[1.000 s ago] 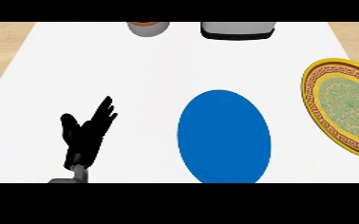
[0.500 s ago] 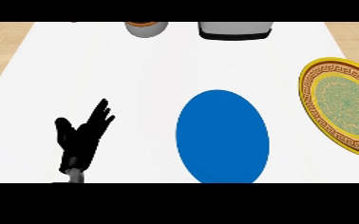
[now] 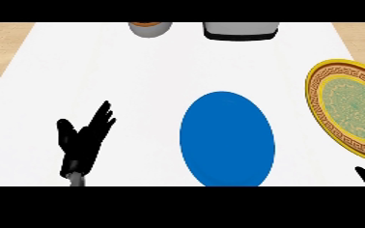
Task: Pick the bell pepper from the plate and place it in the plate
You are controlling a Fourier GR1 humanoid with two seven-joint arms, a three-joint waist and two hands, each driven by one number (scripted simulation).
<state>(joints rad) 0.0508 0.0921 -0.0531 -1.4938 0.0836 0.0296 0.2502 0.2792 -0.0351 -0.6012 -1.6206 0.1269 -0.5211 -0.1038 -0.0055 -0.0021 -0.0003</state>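
A plain blue plate [image 3: 227,137] lies on the white counter in the middle of the head view, with nothing on it. At the right edge sits a gold-rimmed plate [image 3: 341,106] with a green patterned centre, partly cut off by the frame and also bare. No bell pepper shows anywhere. My left hand [image 3: 80,142] rests at the lower left, fingers straight and spread, well apart from the blue plate. Only a small black tip of my right hand [image 3: 360,174] pokes in at the lower right corner, below the gold plate.
A grey bowl [image 3: 150,28] with brown contents and a dark-edged grey container [image 3: 239,30] stand at the counter's far edge. Wooden surface shows beyond the white top at both upper corners.
My left hand has drifted slightly left and down. A tip of my right hand has come into view at the lower right corner.
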